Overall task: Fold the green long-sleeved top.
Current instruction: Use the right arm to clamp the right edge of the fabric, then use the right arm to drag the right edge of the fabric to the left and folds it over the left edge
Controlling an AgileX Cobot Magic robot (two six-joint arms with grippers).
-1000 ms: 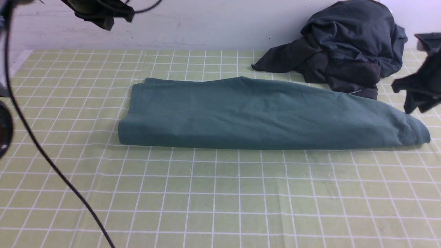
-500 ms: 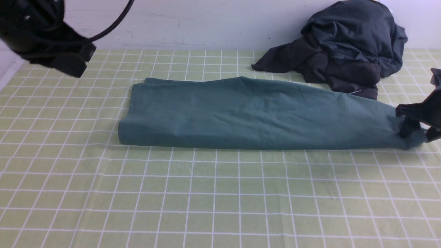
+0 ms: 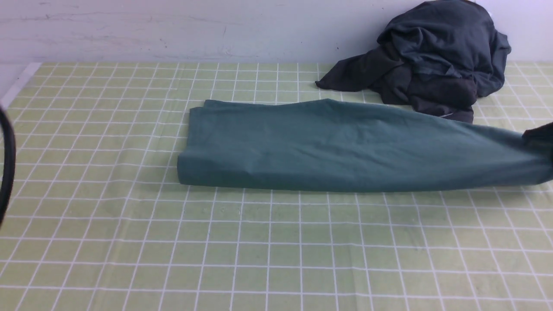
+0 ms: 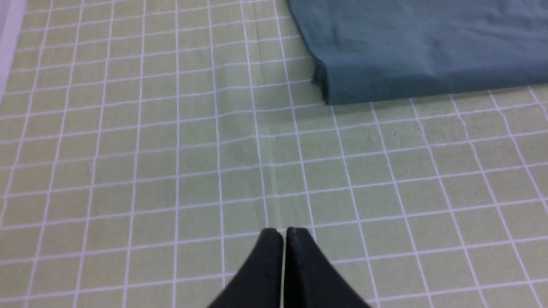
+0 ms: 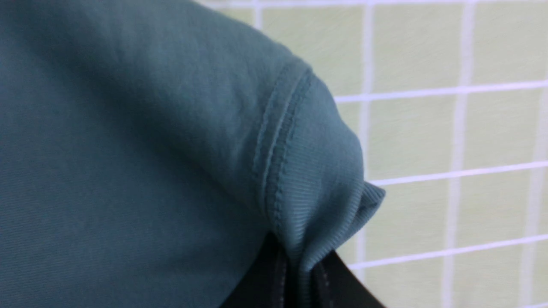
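The green long-sleeved top (image 3: 337, 147) lies folded into a long band across the grid-patterned cloth, its left end near the middle left and its right end at the frame's right edge. My right gripper (image 5: 299, 273) is shut on the ribbed hem of the green long-sleeved top (image 5: 171, 141), with fabric pinched between the black fingers; only a dark sliver of the right gripper (image 3: 540, 134) shows in the front view. My left gripper (image 4: 283, 234) is shut and empty, hovering over bare cloth, apart from the corner of the green long-sleeved top (image 4: 419, 47).
A dark charcoal-grey garment (image 3: 432, 60) is heaped at the back right against the wall. A black cable (image 3: 6, 160) arcs at the left edge. The green grid tablecloth (image 3: 259, 250) covers the table.
The right gripper has closed on the top's right end and dragged the whole top to the right. The left arm has left the front view.
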